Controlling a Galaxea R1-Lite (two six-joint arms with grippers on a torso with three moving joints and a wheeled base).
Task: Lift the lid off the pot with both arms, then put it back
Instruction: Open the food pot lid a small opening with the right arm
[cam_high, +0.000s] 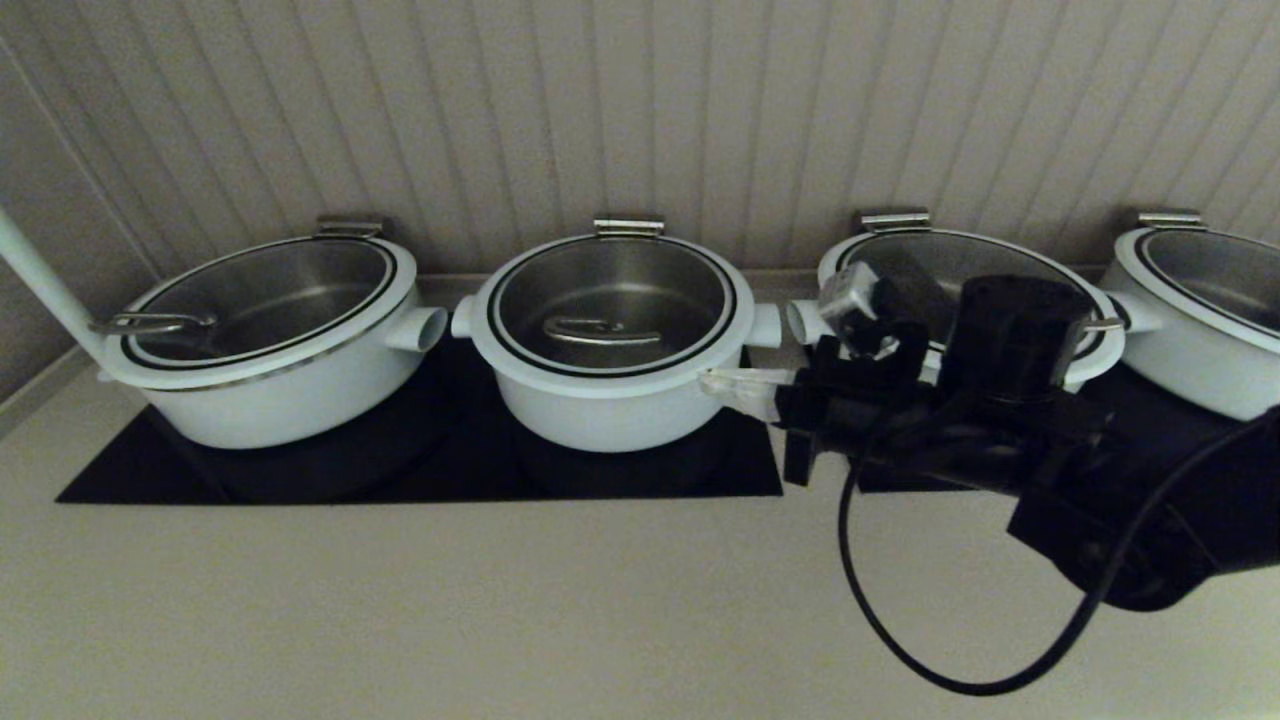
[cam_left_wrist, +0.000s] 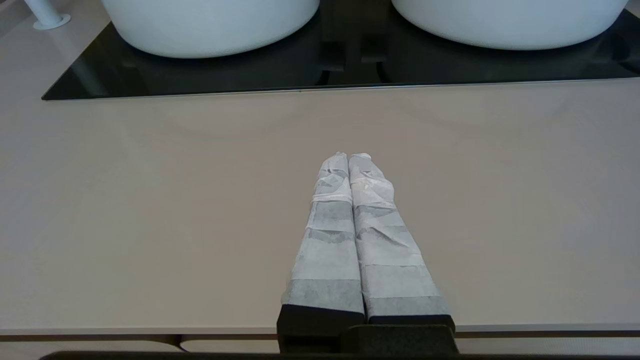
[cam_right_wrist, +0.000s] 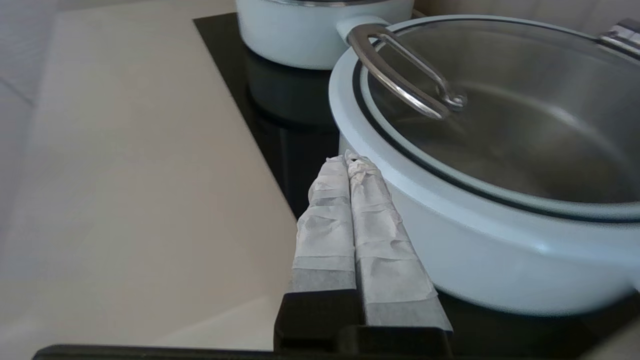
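We note four white pots in a row along the panelled wall, standing on black cooktop panels (cam_high: 420, 470) set into a beige counter (cam_high: 400, 600). The pot (cam_high: 612, 340), second from our left, is the same size and shape as its neighbours, with a stub handle on each side. The lid (cam_high: 612, 305) sits seated on it, its steel bar handle (cam_high: 600, 330) at the centre, untouched.

The right gripper (cam_high: 735, 388) hangs in front of the third pot from our left (cam_high: 960, 300), its taped white tips reaching toward the second pot's right side, near the rim but apart from it. In the right wrist view the two padded fingers (cam_right_wrist: 325, 220) lie pressed together with nothing between them (the second pot's wall is just beside them, its lid handle (cam_right_wrist: 400, 75) near the rim).

The left gripper (cam_left_wrist: 348, 157) shows only in its own wrist view: low over bare counter, short of the cooktop edge, fingers closed flat against each other, holding nothing. Two white pot bases (cam_left_wrist: 210, 25) stand beyond.
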